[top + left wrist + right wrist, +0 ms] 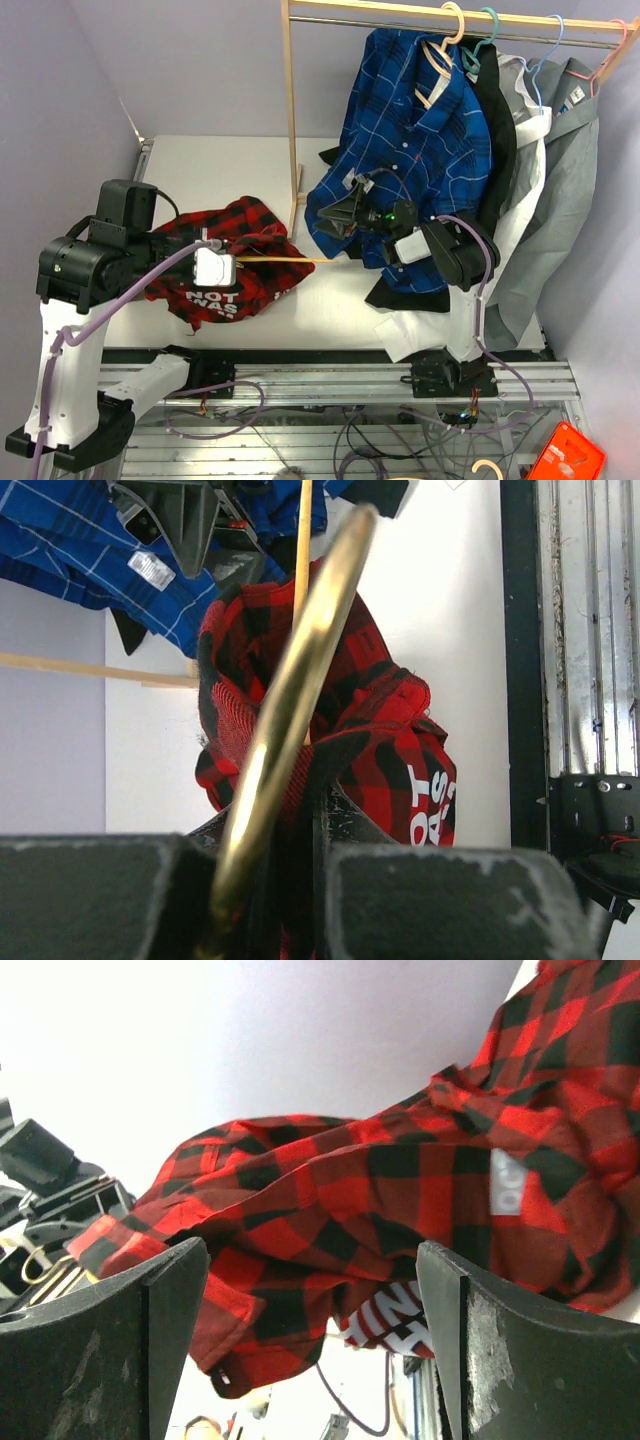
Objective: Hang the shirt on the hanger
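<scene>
The left gripper is clenched on the hanger, whose thin tan bar runs out to the right over the shirt. The shirt hangs bunched from the left gripper, between the two arms. I cannot tell whether any part of the hanger is already inside the cloth. To do this step well, I judge the left should hold the frame level and steady. The right gripper, fingers spread wide with nothing between them, should then pinch a single layer at the collar and draw it over the bar's free end. White block letters on the shirt read "NOT"; the line beneath is unclear. The white label on the blue plaid shirt is too small to read
</scene>
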`<state>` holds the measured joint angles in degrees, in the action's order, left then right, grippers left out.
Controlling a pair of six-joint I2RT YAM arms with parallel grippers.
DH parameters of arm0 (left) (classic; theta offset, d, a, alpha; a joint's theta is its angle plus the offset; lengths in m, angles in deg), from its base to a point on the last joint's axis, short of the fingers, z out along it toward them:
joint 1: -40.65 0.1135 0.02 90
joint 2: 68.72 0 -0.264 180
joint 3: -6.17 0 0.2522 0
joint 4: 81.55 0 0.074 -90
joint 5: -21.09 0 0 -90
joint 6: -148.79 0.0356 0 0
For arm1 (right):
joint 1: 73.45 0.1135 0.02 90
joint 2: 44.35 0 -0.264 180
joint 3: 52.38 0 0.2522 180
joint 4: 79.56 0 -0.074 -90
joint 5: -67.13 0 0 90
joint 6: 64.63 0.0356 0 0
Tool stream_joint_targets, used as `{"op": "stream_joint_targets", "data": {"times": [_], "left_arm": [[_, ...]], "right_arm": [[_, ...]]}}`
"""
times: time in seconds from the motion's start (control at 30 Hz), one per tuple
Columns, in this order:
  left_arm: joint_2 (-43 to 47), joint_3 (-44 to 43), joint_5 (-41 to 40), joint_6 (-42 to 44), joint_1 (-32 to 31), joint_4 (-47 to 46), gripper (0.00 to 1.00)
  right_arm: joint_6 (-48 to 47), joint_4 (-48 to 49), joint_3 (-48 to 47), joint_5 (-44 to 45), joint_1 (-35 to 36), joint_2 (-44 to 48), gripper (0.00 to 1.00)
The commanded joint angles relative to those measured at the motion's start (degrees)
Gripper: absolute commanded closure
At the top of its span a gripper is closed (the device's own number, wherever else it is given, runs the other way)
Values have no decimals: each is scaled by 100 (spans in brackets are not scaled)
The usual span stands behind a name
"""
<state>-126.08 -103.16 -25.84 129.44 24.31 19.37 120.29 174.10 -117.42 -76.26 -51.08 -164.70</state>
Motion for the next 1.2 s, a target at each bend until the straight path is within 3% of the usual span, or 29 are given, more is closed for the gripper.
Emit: {"op": "stream_joint_targets", "data": {"times": [0.0,0.2,0.6,0.7,0.8,0.9,0.97,1.0,1.17], "left_arm": [[20,147,-151,169,-54,-111,93],[-64,273,-282,413,-54,-111,93],[-127,66,-320,458,-54,-111,93],[-113,90,-385,495,-53,-111,93],[-100,93,-437,529,-53,-111,93],[-106,108,-457,561,-54,-115,93],[-112,131,-470,588,-49,-111,93],[-116,147,-474,602,-53,-111,93],[-125,186,-538,662,-54,-111,93]], "right_arm": [[246,1707,-150,-356,325,368,16],[303,1709,96,-455,557,613,16],[313,1708,-209,-458,1330,107,12],[324,1708,-297,-488,1404,75,22],[341,1708,-271,-505,1432,136,48],[366,1707,-180,-523,1426,214,82],[406,1708,-134,-536,1411,252,96],[418,1705,-109,-547,1411,276,100],[442,1709,72,-469,1275,430,100]]}}
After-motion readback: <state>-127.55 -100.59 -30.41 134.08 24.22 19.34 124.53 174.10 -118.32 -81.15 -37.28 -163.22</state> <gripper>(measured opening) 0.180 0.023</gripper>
